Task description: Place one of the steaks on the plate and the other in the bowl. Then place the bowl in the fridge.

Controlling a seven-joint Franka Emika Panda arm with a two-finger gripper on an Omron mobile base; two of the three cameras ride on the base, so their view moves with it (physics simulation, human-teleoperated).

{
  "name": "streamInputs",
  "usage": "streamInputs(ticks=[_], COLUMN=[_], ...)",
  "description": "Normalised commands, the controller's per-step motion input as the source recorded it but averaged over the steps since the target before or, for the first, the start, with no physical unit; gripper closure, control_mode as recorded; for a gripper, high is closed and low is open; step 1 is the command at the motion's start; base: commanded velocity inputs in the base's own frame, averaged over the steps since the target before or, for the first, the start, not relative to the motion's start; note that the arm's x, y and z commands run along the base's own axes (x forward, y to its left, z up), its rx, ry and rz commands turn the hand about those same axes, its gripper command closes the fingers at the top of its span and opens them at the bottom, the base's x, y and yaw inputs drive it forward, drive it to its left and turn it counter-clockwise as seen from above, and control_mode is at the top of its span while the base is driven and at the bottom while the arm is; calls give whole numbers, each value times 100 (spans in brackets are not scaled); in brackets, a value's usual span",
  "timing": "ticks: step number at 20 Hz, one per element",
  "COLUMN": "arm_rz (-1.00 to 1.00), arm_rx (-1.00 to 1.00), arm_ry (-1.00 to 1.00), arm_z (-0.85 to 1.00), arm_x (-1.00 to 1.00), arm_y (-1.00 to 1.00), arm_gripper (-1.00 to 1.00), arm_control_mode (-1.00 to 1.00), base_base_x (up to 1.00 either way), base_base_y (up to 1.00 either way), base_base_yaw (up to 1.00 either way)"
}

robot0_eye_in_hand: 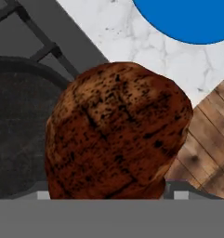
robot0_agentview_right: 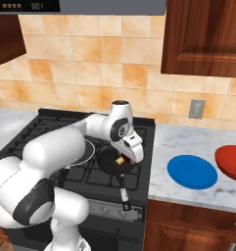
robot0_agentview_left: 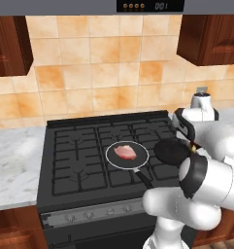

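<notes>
The dark brown steak (robot0_eye_in_hand: 115,135) sits right up against the hand camera, between the jaws, which are closed on it at a wide spread; their tips are hidden behind the meat. In the right base view the gripper (robot0_agentview_right: 123,159) hangs over a small black frying pan (robot0_agentview_right: 111,164) on the right side of the stove (robot0_agentview_right: 139,169), and a yellowish stub of the steak shows just under the hand. Whether the steak is lifted clear of the pan or touches it cannot be told.

The pale pink steak (robot0_agentview_left: 125,152) lies in a second pan with a light rim (robot0_agentview_left: 111,158), on the middle burners of the stove, left of the black pan.

On the marble worktop (robot0_agentview_right: 163,139) to the right of the stove, the blue plate (robot0_agentview_right: 192,171) lies near the front edge, bare. The red bowl (robot0_agentview_right: 231,163) stands just beside it on the right, cut by the picture's edge. In the hand view the plate's rim (robot0_eye_in_hand: 183,21) shows past the steak, above the worktop's front edge.
</notes>
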Motion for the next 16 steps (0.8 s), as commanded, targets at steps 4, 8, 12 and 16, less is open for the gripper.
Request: streamInputs(ticks=[4,8,12,16], arm_rz=[-43,-47,-44,-24], arm_rx=[0,4,13,1], arm_ry=[1,9,18,8], arm_z=[1,0,-3,-5], arm_x=[-17,0,16,21], arm_y=[-100,-100,-100,-74], arm_gripper=[100,100,100,100], arm_control_mode=[-100,-100,-100,-100], base_base_x=[0,0,0,0], base_base_y=[0,0,0,0], base_base_yaw=[0,0,0,0])
